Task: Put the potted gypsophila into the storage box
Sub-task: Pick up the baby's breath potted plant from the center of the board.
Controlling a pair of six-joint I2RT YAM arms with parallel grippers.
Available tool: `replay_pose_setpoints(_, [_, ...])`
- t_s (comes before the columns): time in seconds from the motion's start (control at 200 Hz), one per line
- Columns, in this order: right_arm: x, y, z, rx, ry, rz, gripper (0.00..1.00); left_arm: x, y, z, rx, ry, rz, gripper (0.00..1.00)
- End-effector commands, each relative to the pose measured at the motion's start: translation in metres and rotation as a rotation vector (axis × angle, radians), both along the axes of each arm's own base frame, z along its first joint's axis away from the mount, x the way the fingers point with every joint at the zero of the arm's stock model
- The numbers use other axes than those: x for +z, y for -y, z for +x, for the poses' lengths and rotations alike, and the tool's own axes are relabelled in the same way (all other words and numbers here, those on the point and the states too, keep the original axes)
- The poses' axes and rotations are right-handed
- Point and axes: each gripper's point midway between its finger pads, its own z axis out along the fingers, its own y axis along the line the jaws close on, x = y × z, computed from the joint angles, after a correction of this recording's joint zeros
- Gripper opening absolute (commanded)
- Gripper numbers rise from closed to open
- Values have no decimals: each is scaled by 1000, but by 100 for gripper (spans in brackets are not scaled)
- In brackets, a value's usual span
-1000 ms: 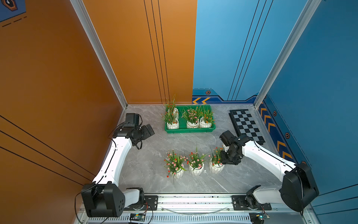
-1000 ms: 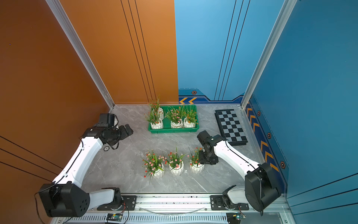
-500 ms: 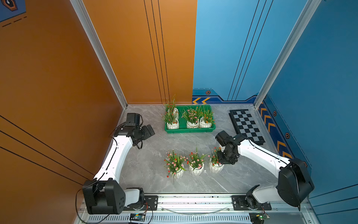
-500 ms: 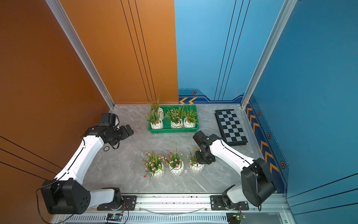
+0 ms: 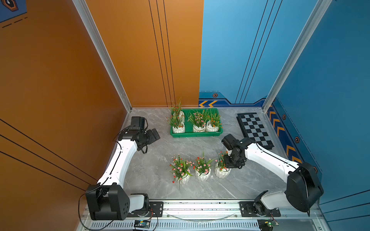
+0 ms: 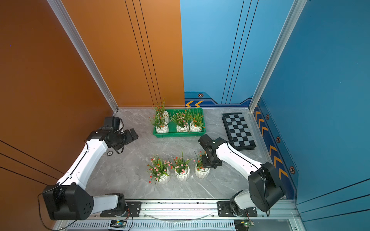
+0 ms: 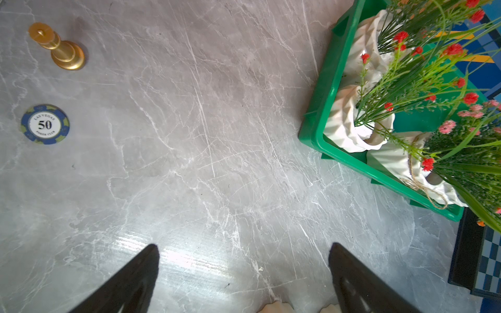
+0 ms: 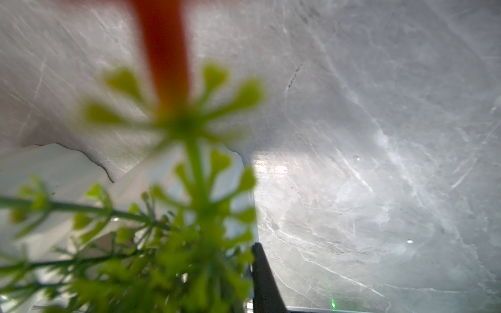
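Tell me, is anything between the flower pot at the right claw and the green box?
The marble table between that pot and the green tray is bare. But three pots line the tray's near rim, so it must probably go over them.

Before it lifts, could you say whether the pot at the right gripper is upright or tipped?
Upright: the pot stands on its base on the table, rim up.

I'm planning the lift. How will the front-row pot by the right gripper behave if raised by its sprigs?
The sprigs look thin and bendy, so they would likely flex, letting the pot swing or tilt. The pot looks squat and ribbed, so it probably stands steadily when set down. Its white wall looks hard, perhaps chippable if dropped.
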Motion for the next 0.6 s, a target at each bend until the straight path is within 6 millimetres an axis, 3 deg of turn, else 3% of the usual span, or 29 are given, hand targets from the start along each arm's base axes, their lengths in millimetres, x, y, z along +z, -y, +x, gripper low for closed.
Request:
replay_pose_setpoints(0.0, [9,-9,11,29,41,21,5,-8,1,-5,-8,-31,5,98])
replay_pose_setpoints(0.591, [37,4,42,43,79,-1,4,-8,0,-3,-10,-31,14,98])
